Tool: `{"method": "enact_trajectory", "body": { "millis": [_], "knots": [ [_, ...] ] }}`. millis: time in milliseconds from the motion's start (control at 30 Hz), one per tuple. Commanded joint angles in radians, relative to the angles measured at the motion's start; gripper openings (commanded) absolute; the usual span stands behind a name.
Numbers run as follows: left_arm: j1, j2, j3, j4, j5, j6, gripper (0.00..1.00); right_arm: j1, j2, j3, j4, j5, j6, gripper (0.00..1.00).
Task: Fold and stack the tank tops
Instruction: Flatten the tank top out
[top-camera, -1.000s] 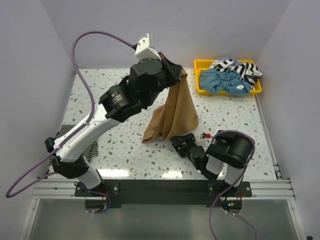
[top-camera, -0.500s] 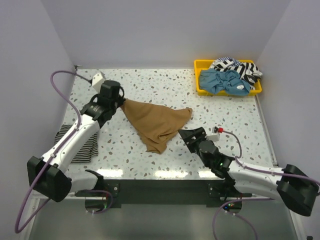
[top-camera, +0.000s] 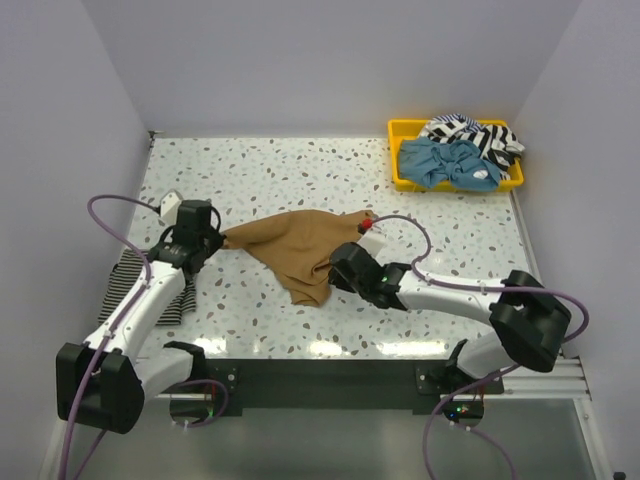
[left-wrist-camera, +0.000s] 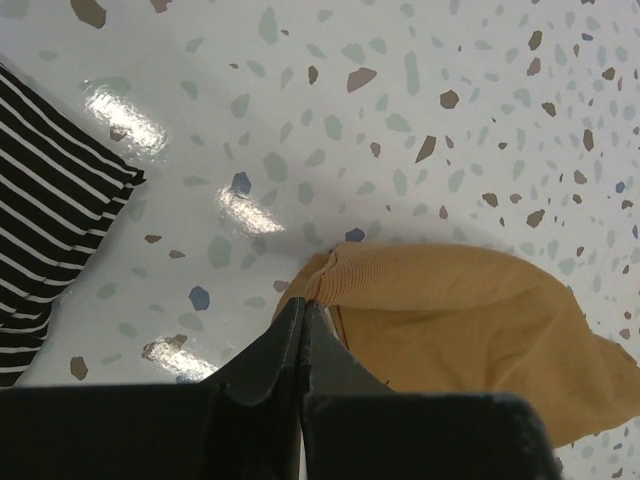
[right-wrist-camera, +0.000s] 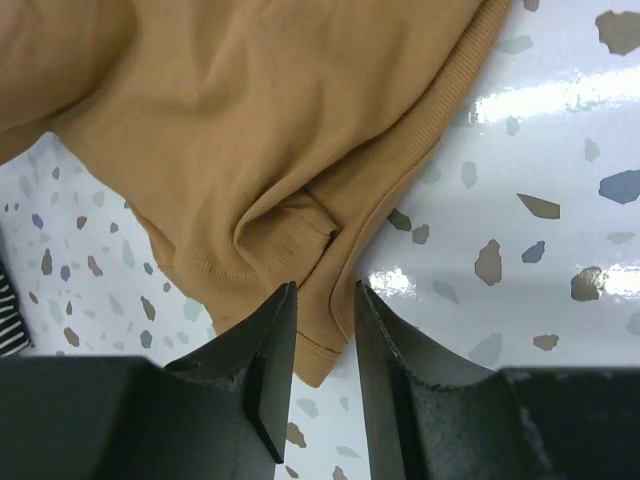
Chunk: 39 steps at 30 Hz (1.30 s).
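Note:
A tan-brown tank top (top-camera: 300, 245) lies crumpled on the speckled table, stretched between both grippers. My left gripper (top-camera: 218, 240) is shut on the top's left corner, pinching the ribbed hem (left-wrist-camera: 340, 275) at its tips (left-wrist-camera: 303, 302). My right gripper (top-camera: 335, 272) sits low at the top's lower right edge. Its jaws stand a little apart, and a folded corner of the tan cloth (right-wrist-camera: 250, 120) lies between the fingertips (right-wrist-camera: 324, 288). A black-and-white striped tank top (top-camera: 150, 290) lies flat at the left, also seen in the left wrist view (left-wrist-camera: 45, 250).
A yellow tray (top-camera: 400, 130) stands at the back right, holding a light blue top (top-camera: 445, 162) and a striped top (top-camera: 470, 135). White walls close in the left, back and right sides. Purple cables loop beside both arms.
The left arm came down from high up and dragged the tan top left onto the table. The right arm stayed near the cloth's lower edge, and its jaws narrowed.

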<state>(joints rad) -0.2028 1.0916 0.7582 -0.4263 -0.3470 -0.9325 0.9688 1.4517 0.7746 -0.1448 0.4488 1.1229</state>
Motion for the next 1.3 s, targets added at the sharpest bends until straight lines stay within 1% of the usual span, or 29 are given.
{"method": "enact_trajectory", "body": {
  "millis": [0, 67, 200, 233, 333, 533, 667, 800, 967, 1267],
  "knots": [
    [0.034, -0.012, -0.023, 0.047, 0.035, 0.0, 0.0, 0.011, 0.001, 0.095, -0.101, 0.031, -0.083, 0.33],
    [0.06, -0.013, -0.036, 0.055, 0.064, 0.009, 0.0, 0.013, 0.015, 0.121, -0.117, 0.044, -0.119, 0.33],
    [0.086, -0.009, -0.048, 0.073, 0.098, 0.021, 0.0, 0.013, 0.114, 0.221, -0.144, 0.021, -0.184, 0.28],
    [0.095, -0.007, -0.046, 0.075, 0.103, 0.024, 0.0, 0.013, 0.154, 0.23, -0.148, 0.013, -0.189, 0.27],
    [0.102, -0.002, -0.042, 0.081, 0.128, 0.034, 0.0, 0.01, 0.191, 0.232, -0.131, -0.004, -0.219, 0.27],
    [0.108, 0.005, -0.033, 0.089, 0.154, 0.04, 0.0, -0.001, 0.199, 0.216, -0.136, 0.013, -0.267, 0.31],
    [0.109, 0.008, -0.036, 0.096, 0.167, 0.043, 0.0, -0.004, 0.199, 0.2, -0.081, -0.005, -0.307, 0.34],
    [0.111, 0.014, -0.036, 0.104, 0.172, 0.047, 0.0, -0.005, 0.203, 0.21, -0.064, -0.009, -0.336, 0.34],
    [0.114, 0.022, -0.033, 0.107, 0.183, 0.052, 0.0, -0.005, 0.233, 0.259, -0.096, 0.004, -0.397, 0.34],
    [0.115, 0.037, -0.036, 0.116, 0.203, 0.06, 0.0, -0.007, 0.291, 0.296, -0.101, -0.015, -0.434, 0.35]
  ]
}}
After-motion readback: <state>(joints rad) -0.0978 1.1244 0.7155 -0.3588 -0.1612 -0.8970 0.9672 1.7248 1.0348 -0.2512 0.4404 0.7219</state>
